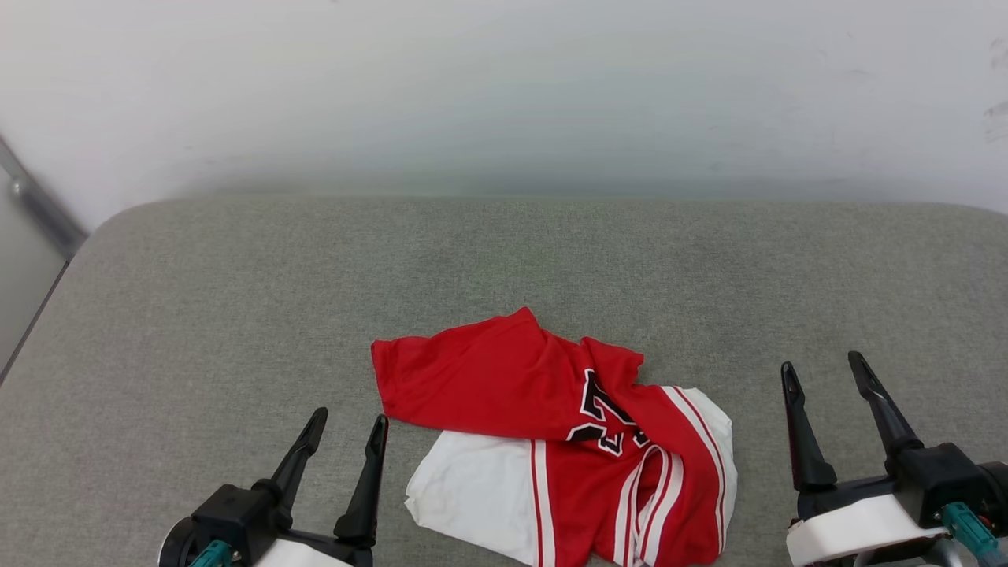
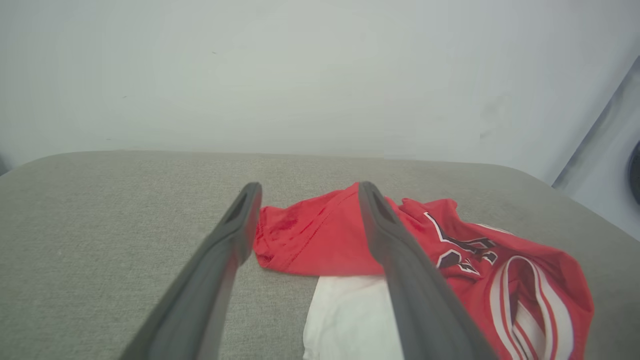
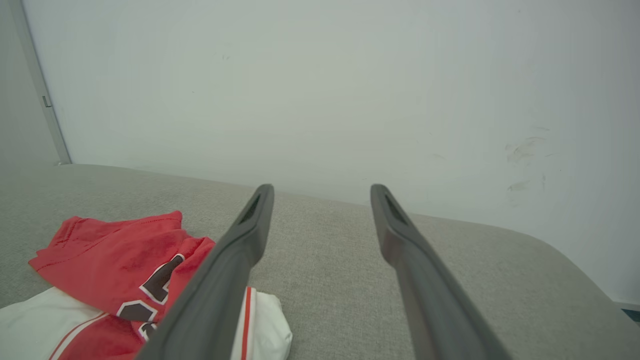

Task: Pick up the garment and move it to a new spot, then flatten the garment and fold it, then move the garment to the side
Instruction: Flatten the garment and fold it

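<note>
Here, a grey fabric-covered surface (image 1: pixel 236 315) spreads across the head view, its far edge running straight along a pale wall (image 1: pixel 504 94) at 12 o'clock and curving into a rounded corner at 10 o'clock. The garment (image 1: pixel 504 386) lies crumpled at 6 o'clock, close to the near side, and its lowest part runs past the bottom of that view. Its red body is folded over itself, with a white sleeve spread flat at its own 7 o'clock, the black, white-outlined number print creased near its middle, and red-and-white striped trim bunched at its 5 o'clock. The left gripper (image 1: pixel 350 417) sits at 7 o'clock, just beside the sleeve without touching it, its two dark fingers spread apart and holding nothing. The right gripper (image 1: pixel 822 364) sits at 4 o'clock, apart from the shirt's right edge, its fingers likewise parted and empty. Bare grey fabric stretches wide from 9 o'clock round through 12 to 3 o'clock, well beyond the shirt on every far side. In the right wrist view the surface's far right corner rounds off below the wall.
</note>
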